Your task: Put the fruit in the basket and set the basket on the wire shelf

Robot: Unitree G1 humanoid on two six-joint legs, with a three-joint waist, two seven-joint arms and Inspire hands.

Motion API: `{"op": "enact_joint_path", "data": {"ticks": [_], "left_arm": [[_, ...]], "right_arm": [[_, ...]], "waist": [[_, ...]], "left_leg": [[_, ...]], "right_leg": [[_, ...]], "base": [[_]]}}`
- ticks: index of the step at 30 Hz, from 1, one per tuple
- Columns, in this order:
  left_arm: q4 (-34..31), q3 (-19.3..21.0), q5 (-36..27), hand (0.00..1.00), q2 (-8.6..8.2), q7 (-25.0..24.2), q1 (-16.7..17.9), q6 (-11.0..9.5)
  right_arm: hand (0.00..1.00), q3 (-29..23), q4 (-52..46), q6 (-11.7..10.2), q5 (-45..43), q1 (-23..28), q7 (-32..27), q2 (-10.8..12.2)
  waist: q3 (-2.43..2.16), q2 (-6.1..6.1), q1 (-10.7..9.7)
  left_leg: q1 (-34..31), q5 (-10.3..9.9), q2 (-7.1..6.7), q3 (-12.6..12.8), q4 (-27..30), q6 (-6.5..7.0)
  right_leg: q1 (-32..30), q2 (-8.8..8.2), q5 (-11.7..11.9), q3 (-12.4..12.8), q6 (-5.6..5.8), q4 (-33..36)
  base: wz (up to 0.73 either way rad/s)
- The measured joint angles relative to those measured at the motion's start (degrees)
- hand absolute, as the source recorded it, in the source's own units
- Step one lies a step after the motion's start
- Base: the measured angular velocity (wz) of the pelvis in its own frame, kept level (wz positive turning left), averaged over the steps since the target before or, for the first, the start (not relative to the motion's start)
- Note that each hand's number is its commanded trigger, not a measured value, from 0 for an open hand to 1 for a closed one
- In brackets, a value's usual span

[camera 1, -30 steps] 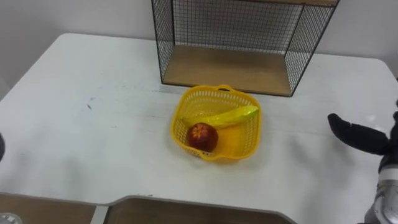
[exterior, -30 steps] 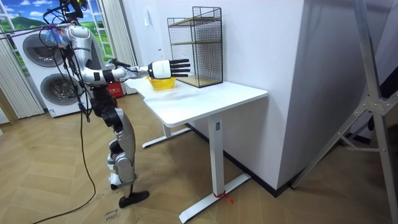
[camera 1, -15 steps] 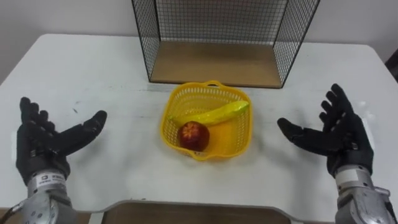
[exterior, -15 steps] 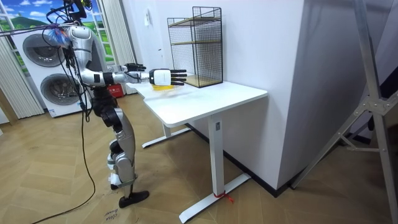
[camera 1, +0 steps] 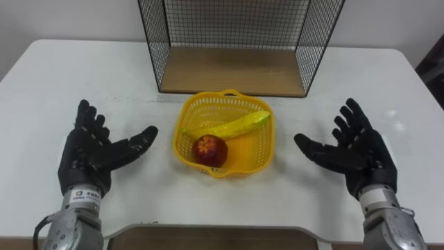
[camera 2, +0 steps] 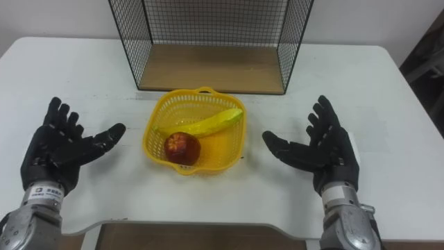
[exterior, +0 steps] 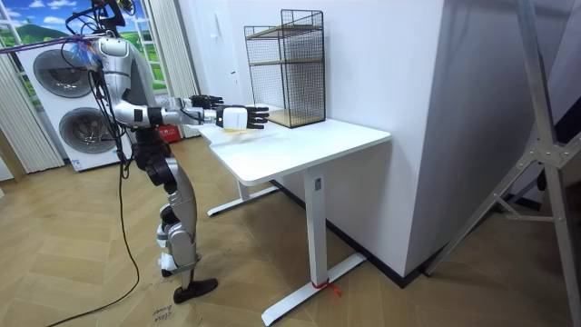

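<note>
The robot stands at the end of a white surface (exterior: 300, 145), on the room view's left, with both arms stretched forward over it.

On the left, the left robot hand (camera 1: 94, 156) hovers low over the surface. Its palm is turned inward and a little up, toward the middle. Its fingers are straight and spread, the thumb points to the basket, and it holds nothing.

In the middle, a yellow basket (camera 1: 179, 139) sits on the surface, between the two robot hands and apart from both. Both fruits are inside it. A red apple (camera 1: 209, 149) lies in the front part. A yellow banana (camera 1: 232, 126) lies slantwise behind the apple, and its far end rests toward the right rim.

Just behind the basket stands the wire shelf (camera 1: 229, 69), a black cage of wire with a wooden bottom board. The basket is in front of this board, not on it.

On the right, the right robot hand (camera 1: 354, 153) mirrors the left one. Its palm faces the basket, its fingers are straight and spread, and it holds nothing.
</note>
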Motion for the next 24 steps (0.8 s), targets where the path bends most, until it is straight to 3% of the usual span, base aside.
{"op": "enact_joint_path", "data": {"ticks": [14,24], "left_arm": [[3.3,-3.8,-0.8,0.00,0.01,-3.9,0.0,-0.1],[6.5,-4.8,-0.9,0.00,-0.60,-6.4,0.0,-0.1]], "right_arm": [[0.00,4.0,2.5,-0.7,1.9,-1.7,3.5,0.5],[0.00,4.3,2.8,-0.7,4.2,-1.7,6.7,1.3]], "waist": [[0.21,-0.88,0.2],[-0.22,0.47,-0.3]], "left_leg": [[0.0,0.0,0.02,-0.1,0.1,0.00],[0.1,0.0,0.04,0.1,0.0,0.00]], "right_leg": [[0.1,-0.01,0.1,-0.3,-0.08,0.0],[0.1,0.01,0.1,-0.1,-0.09,0.0]], "base": [[0.00],[0.00]]}}
